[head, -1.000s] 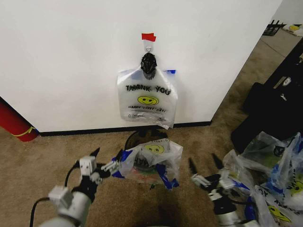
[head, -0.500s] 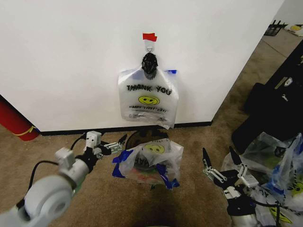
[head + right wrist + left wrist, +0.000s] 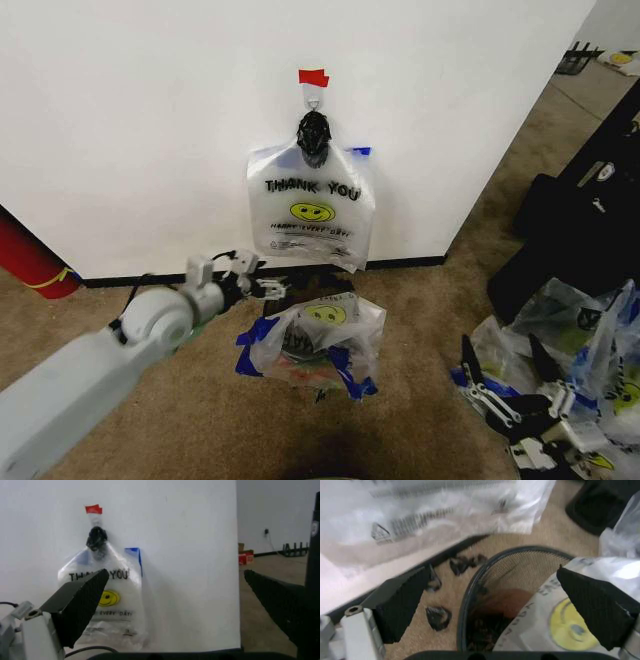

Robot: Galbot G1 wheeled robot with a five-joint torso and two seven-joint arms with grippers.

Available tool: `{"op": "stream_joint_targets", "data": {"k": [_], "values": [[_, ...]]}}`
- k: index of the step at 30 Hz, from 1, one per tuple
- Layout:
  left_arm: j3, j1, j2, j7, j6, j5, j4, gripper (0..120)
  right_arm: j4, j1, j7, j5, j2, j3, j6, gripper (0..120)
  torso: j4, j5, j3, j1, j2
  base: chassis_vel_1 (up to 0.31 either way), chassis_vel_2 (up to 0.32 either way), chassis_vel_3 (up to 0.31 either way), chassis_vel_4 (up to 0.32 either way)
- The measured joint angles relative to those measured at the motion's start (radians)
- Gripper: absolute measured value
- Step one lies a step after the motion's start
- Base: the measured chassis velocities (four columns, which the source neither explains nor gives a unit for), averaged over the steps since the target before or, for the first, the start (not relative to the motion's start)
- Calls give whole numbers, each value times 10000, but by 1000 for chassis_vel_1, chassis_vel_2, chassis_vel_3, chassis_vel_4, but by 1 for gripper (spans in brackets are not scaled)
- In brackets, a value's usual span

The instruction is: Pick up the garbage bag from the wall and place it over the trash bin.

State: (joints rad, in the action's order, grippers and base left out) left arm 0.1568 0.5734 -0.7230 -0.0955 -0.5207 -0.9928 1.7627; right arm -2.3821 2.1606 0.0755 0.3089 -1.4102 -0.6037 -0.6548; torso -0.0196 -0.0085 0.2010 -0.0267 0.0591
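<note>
L tool (image 3: 268,287) wide open, at 10 o'clock of garbage bag (image 3: 318,340) draped over trash bin (image 3: 520,592), below wall (image 3: 150,120). R tool (image 3: 515,385) wide open, idle at 4 o'clock.

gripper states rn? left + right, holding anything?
Left gripper: open, holding nothing, over the trash bin rim beside the garbage bag.
Right gripper: open, holding nothing, high above the heaped bags.
</note>
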Motion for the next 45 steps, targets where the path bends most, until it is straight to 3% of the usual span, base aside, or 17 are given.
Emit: {"op": "stream_joint_targets", "data": {"k": [5,9,14,17,19,22,26,35,39,42,43,45], "values": [[849,-929,-489,-964,-620,510,-1393,100,-168,105,-29,-159,-160,58,65,100,4,5,0,0,0,0,0,0,0],[1341,-1214,-608,-1709,-708,1146,-2074,97,-234,28,-26,-179,-220,145,251,100,6,3,0,0,0,0,0,0,0],[1466,-1417,-862,-1827,-799,865,-2501,88,-271,-144,-72,-160,-286,166,422,100,5,4,0,0,0,0,0,0,0],[1468,-1490,-969,-1779,-843,715,-2590,79,-270,-190,-113,-137,-284,137,476,100,2,5,-1,0,0,0,0,0,0],[1501,-1560,-1009,-1759,-861,637,-2601,65,-268,-230,-133,-74,-276,74,521,100,3,5,-1,0,0,0,0,0,0],[1662,-1695,-1027,-1744,-869,598,-2598,58,-214,-300,-169,-32,-245,22,566,100,5,6,-1,0,0,0,0,0,0],[2104,-2089,-1267,-1690,-837,656,-2807,40,-176,-355,-158,-93,-206,94,596,100,3,4,-1,0,0,0,0,0,0],[2279,-2199,-1352,-1654,-566,817,-2790,11,-134,-194,-137,-235,-190,251,508,100,3,6,-1,0,0,0,0,0,0],[2186,-2028,-1175,-1148,-457,677,-2583,3,-116,-253,-133,-332,-199,379,523,100,2,3,-1,1,0,0,0,0,0],[1553,-1439,-924,392,-182,-39,-2004,3,-46,-380,-133,-347,-156,429,614,100,0,3,-1,1,0,0,0,0,0],[1553,-1439,-924,392,-182,-39,-2004,3,-46,-380,-133,-347,-156,429,614,100,0,3,-1,1,0,0,0,0,0],[674,-676,-672,1362,-16,-731,-1278,3,-16,-537,-158,-284,-101,435,782,100,3,6,-1,1,0,0,0,0,0]]}}
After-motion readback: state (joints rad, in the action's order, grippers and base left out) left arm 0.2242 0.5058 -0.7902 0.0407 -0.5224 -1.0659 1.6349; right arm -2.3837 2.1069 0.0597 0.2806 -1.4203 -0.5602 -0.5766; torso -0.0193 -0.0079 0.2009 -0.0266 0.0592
